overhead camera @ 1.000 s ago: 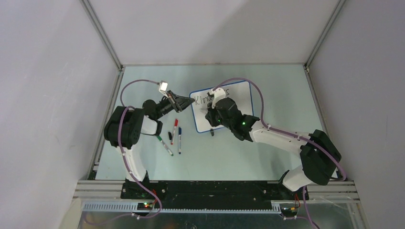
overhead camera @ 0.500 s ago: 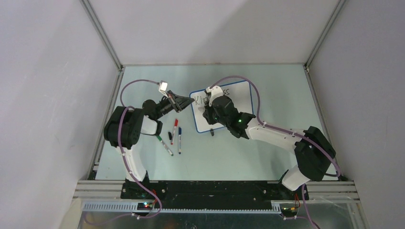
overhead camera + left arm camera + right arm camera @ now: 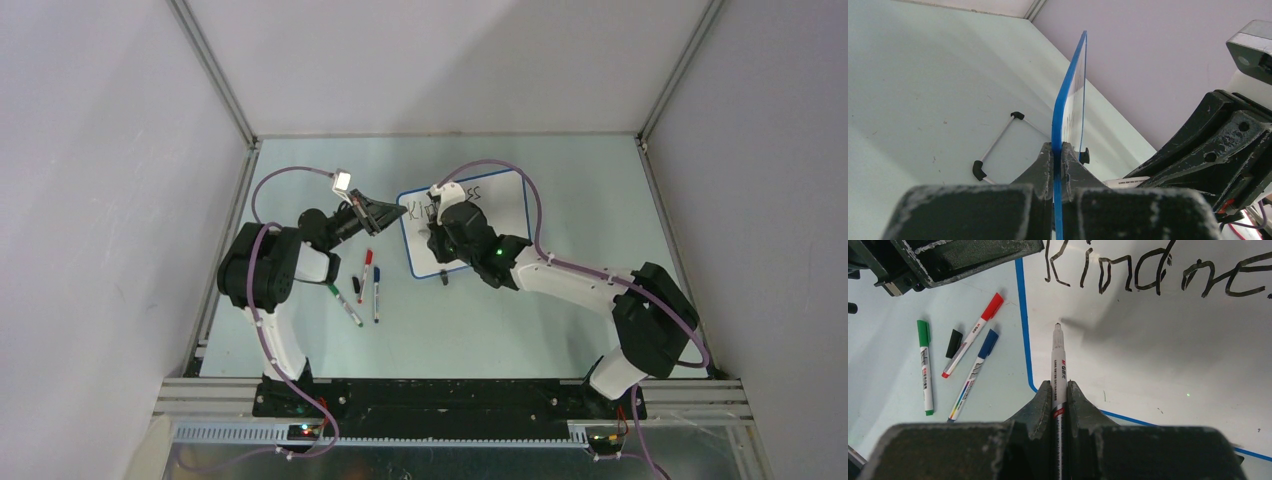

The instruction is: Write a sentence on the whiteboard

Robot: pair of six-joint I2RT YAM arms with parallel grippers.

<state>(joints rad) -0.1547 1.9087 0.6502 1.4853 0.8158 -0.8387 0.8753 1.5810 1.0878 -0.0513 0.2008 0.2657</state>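
The whiteboard (image 3: 500, 205) lies at the table's middle, and in the left wrist view I see its blue rim (image 3: 1068, 90) edge-on. My left gripper (image 3: 400, 212) (image 3: 1058, 146) is shut on the board's left edge. My right gripper (image 3: 437, 240) (image 3: 1059, 385) is over the board's left part and is shut on a black-tipped white marker (image 3: 1058, 360). The marker's tip points at bare board below the first line. The sentence (image 3: 1128, 275) reads "Kindne" in the right wrist view. The right arm hides part of it from above.
Red (image 3: 973, 335), blue (image 3: 973, 375) and green (image 3: 924, 367) markers and a loose black cap (image 3: 953, 343) lie on the table left of the board. A thin wire stand with black feet (image 3: 979, 170) lies under the board. Grey walls close in the table.
My right gripper, with the marker in it, has barely moved over the board. The left arm has stayed at the board's edge.
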